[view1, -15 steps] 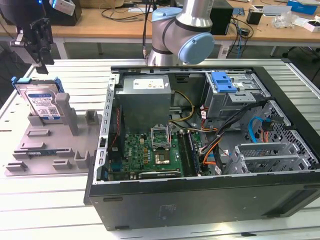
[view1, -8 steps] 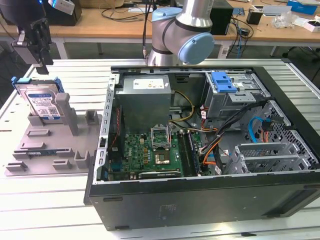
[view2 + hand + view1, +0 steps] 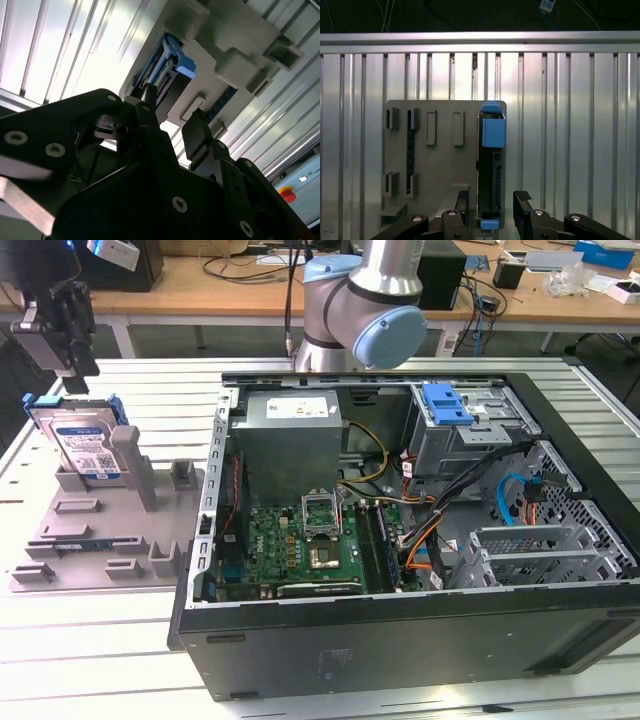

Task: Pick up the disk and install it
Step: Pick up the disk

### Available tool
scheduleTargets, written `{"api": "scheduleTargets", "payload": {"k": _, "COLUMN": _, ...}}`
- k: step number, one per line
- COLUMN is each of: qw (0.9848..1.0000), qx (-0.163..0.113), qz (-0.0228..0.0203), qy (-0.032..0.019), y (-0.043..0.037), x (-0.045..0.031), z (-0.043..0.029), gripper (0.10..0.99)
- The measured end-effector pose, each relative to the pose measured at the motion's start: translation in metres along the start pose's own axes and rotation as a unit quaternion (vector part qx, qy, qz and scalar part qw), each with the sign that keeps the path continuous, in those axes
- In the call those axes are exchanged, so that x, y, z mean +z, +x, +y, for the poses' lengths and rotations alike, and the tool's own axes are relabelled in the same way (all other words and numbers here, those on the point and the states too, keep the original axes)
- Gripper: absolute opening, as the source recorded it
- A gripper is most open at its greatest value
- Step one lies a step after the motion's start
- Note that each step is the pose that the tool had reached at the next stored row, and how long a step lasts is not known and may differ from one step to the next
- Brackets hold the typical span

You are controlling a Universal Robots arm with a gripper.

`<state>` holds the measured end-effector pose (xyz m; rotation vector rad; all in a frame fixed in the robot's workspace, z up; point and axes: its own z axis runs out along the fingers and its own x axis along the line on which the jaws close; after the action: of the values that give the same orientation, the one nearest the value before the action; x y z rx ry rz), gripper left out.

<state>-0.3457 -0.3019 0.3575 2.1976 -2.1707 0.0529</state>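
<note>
Hovering upper left in the exterior view, the black claw [image 3: 80, 375] is wide open, empty, over the silver blue-railed hard drive [image 3: 85, 445]; neither pickup nor install done yet.

On my feed the disk [image 3: 78, 432] looks like silver metal, with blue plastic rails [image 3: 122, 438] and a paper label [image 3: 97, 462]. Holder [image 3: 100, 530] is matt grey plastic, table [image 3: 100, 640] shiny ribbed aluminium, case [image 3: 400, 660] matt black metal.
</note>
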Motion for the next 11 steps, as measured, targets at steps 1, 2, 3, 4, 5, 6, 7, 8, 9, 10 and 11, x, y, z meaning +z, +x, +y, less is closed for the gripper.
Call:
{"api": "scheduleTargets", "payload": {"k": 1, "qw": 1.0, "qx": 0.0, "qz": 0.0002, "qy": 0.003, "y": -0.0004, "x": 0.0006, "z": 0.0022, "gripper": 0.482}}
{"api": "scheduleTargets", "payload": {"k": 2, "qw": 1.0, "qx": 0.001, "qz": 0.0002, "qy": 0.008, "y": -0.0007, "x": 0.0013, "z": 0.0059, "gripper": 0.482}}
{"api": "scheduleTargets", "payload": {"k": 3, "qw": 0.9999, "qx": 0.001, "qz": 0.0003, "qy": 0.0121, "y": -0.0007, "x": 0.0016, "z": 0.0088, "gripper": 0.482}}
{"api": "scheduleTargets", "payload": {"k": 4, "qw": 0.9999, "qx": 0.001, "qz": 0.0003, "qy": 0.0159, "y": -0.0008, "x": 0.0021, "z": 0.0127, "gripper": 0.482}}
{"api": "scheduleTargets", "payload": {"k": 5, "qw": 0.9999, "qx": 0.001, "qz": 0.0003, "qy": 0.0162, "y": -0.0008, "x": 0.0023, "z": 0.0134, "gripper": 0.482}}
{"api": "scheduleTargets", "payload": {"k": 6, "qw": 0.9999, "qx": 0.001, "qz": 0.0003, "qy": 0.0162, "y": -0.0008, "x": 0.0023, "z": 0.0134, "gripper": 0.482}}
{"api": "scheduleTargets", "payload": {"k": 7, "qw": 0.9999, "qx": 0.001, "qz": 0.0003, "qy": 0.0162, "y": -0.0008, "x": 0.0023, "z": 0.0135, "gripper": 0.482}}
{"api": "scheduleTargets", "payload": {"k": 8, "qw": 0.9999, "qx": 0.001, "qz": 0.0004, "qy": 0.0162, "y": -0.0008, "x": 0.0022, "z": 0.0136, "gripper": 0.482}}
{"api": "scheduleTargets", "payload": {"k": 9, "qw": 0.9999, "qx": 0.001, "qz": 0.0003, "qy": 0.0162, "y": -0.0008, "x": 0.0023, "z": 0.0138, "gripper": 0.482}}
{"api": "scheduleTargets", "payload": {"k": 10, "qw": 0.9999, "qx": 0.001, "qz": 0.0004, "qy": 0.0161, "y": -0.0008, "x": 0.0023, "z": 0.0138, "gripper": 0.482}}
{"api": "scheduleTargets", "payload": {"k": 11, "qw": 0.9999, "qx": 0.001, "qz": 0.0003, "qy": 0.0163, "y": -0.001, "x": 0.0029, "z": 0.0146, "gripper": 0.482}}
